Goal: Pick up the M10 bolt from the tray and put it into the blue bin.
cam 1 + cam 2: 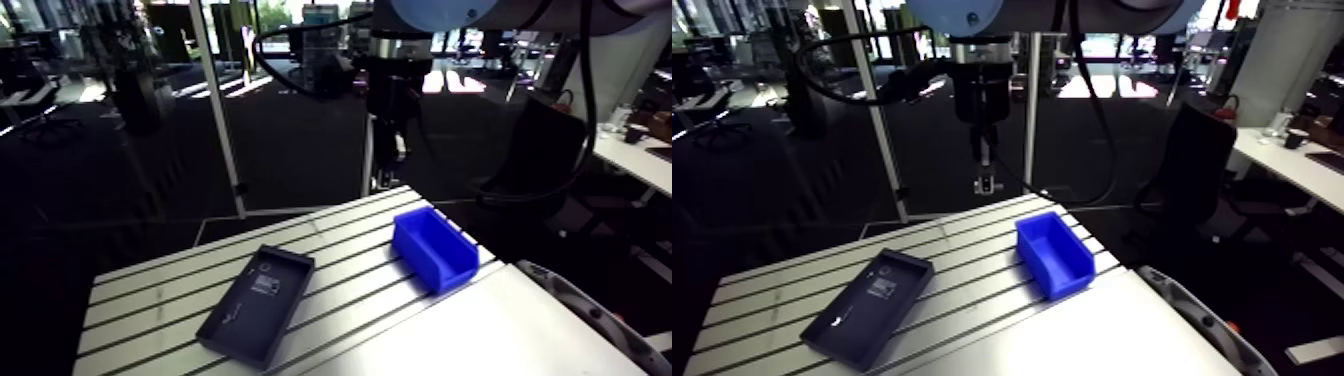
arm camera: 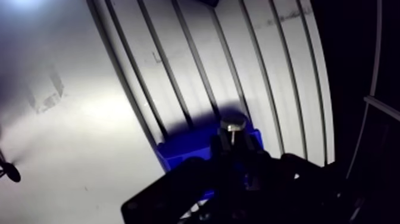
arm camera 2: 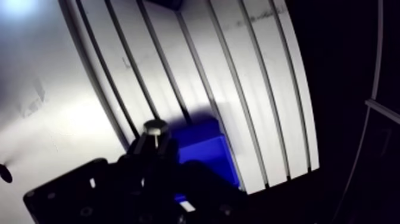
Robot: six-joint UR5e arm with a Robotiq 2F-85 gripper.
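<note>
M10 bolt (image 2: 233, 125): I see it pinched between the two fingers of the tool (image 2: 233, 140), its round head showing just past the fingertips; the tool is closed on the bolt. Wrist view: the blue bin (image 2: 181, 150) lies directly beneath the tool, resting on the slotted counter (image 2: 178, 71). Arm view: the tool hangs well above the counter; the bin stands at the counter's right side, and the dark tray (image 1: 255, 305) lies well apart, at the near left.
</note>
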